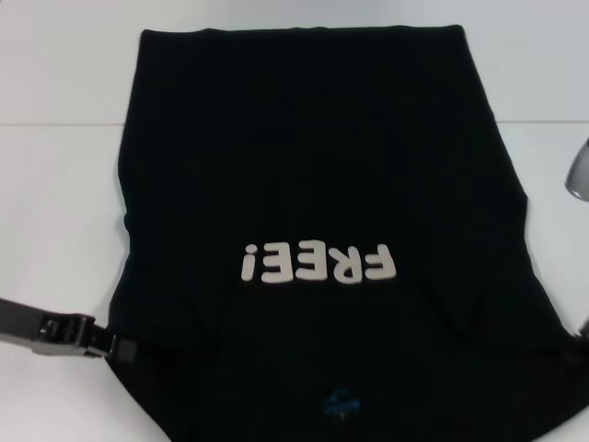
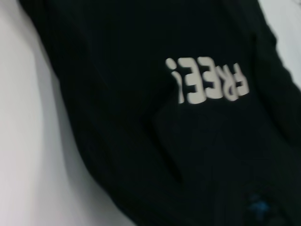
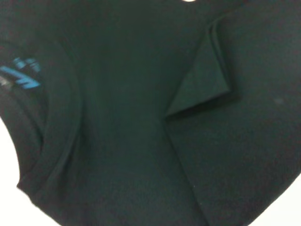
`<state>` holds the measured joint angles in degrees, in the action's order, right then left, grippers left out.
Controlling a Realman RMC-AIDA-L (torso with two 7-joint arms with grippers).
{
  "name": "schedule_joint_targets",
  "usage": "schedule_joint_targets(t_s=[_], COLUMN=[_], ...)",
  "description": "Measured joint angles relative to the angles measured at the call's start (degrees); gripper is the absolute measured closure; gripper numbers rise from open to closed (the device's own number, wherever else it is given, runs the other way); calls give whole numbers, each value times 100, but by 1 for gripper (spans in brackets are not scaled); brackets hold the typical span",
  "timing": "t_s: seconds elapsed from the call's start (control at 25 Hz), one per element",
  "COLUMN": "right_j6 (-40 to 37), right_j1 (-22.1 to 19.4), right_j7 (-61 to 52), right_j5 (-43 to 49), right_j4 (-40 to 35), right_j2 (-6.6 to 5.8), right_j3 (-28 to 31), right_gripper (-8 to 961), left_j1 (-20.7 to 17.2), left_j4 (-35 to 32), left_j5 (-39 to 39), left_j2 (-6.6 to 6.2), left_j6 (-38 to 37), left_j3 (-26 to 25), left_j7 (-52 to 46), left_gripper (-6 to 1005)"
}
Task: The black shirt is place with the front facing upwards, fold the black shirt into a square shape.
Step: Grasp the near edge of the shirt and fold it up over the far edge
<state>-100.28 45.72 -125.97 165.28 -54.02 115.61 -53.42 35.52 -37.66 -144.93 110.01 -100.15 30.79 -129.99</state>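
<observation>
While lying collar-end nearest on the white surface [image 1: 55,184], large black cloth shirt [image 1: 304,166] ran lengthwise away; met left hand [image 1: 115,348] at near-left edge, grip unclear.

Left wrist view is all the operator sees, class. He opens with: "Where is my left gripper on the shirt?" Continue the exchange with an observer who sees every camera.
Observer: The left gripper is at the near left edge of the black shirt.
Operator: Is either sleeve tucked in?
Observer: Yes. The right wrist view shows a sleeve folded in over the body.
Operator: How does the hem lie?
Observer: In the head view the hem runs straight along the far side, flat on the white table.
</observation>
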Motion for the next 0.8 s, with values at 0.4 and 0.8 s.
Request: schedule_joint_targets(t_s=[0.4,0.8], right_j6=[-1212,-1159], right_j1=[-407,-573], right_j7=[871,1390], right_j5=[79,-273], right_j4=[22,416], right_j2=[-39,-43], right_j3=[203,1247], right_gripper=[910,911], left_j1=[-15,80], left_j4=[671,909], left_j5=[-331,-286], left_j2=[-211,-84], left_j6=[-1355,-1139], left_j3=[85,37], left_j7=[150,301], left_gripper=[971,970])
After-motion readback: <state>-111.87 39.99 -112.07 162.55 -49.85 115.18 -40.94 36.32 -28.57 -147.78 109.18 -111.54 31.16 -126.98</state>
